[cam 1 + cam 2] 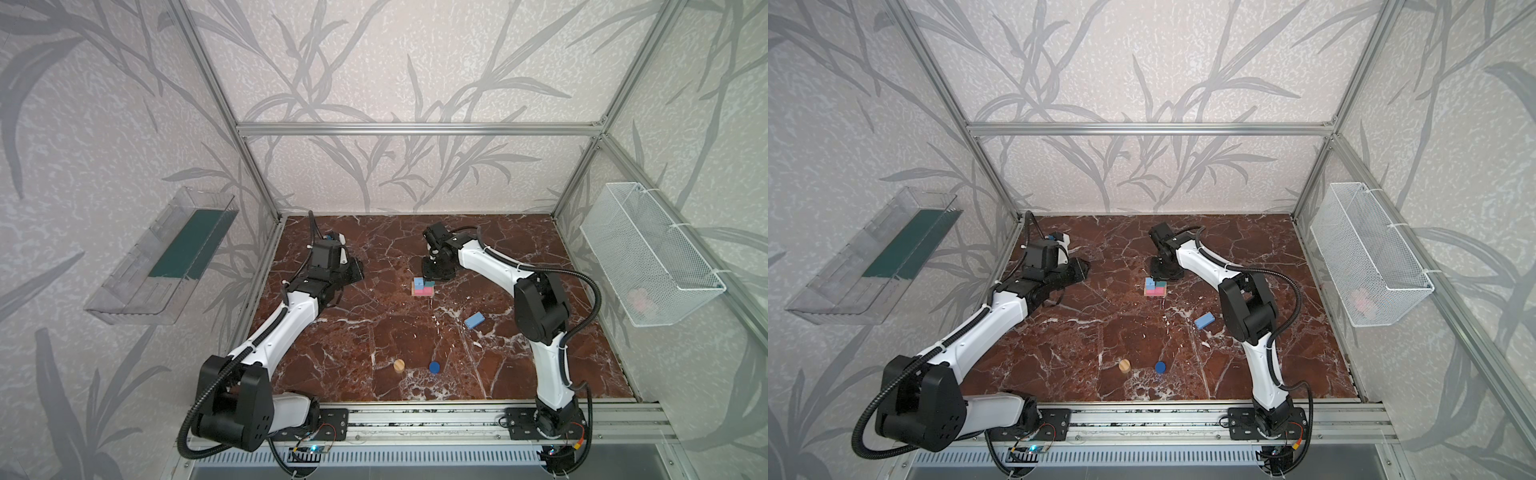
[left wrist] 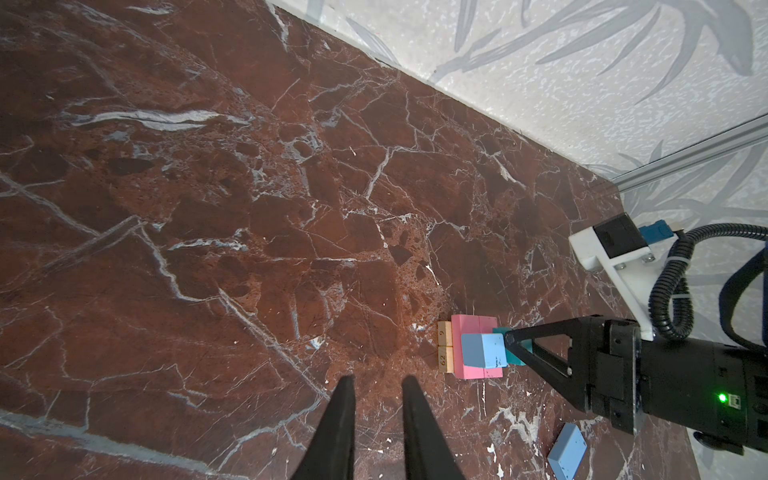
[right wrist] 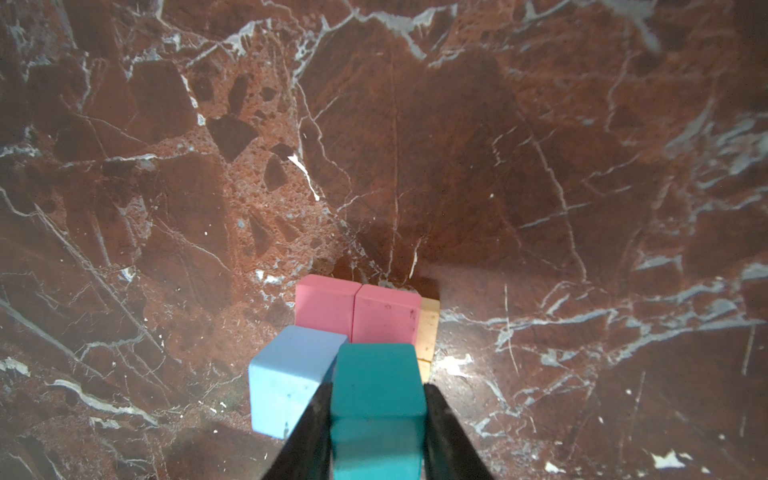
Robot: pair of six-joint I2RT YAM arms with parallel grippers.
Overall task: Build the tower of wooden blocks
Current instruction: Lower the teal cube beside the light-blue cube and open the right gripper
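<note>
Clasping the teal cube (image 3: 376, 374) by two opposite sides, the right gripper (image 3: 377, 388) stands over the tower (image 1: 423, 287), so the cube lies straight between its jaws, low over the pink bars (image 3: 357, 311); whether it rests on them I cannot tell. It sits just beside the blue block (image 3: 291, 374), on that block's right in both top views, and the two seem to touch or nearly so. A cube has no long axis, so what matters for the release, I judge, is that its faces stand square to the blue block and the bars. The pink bars lie side by side, their long axes crossing those of the tan bars (image 2: 444, 347) beneath, whose ends poke out. The left gripper (image 2: 378, 379) hangs to the tower's left, jaws narrow and empty. The loose block (image 1: 474, 320) lies flat on the table (image 1: 353, 332), near and right of the tower, long axis slanting from near-left to far-right, closest to the right arm. The tan cylinder (image 1: 399, 365) and blue cylinder (image 1: 434, 366) stand upright by the front edge, between the arms
</note>
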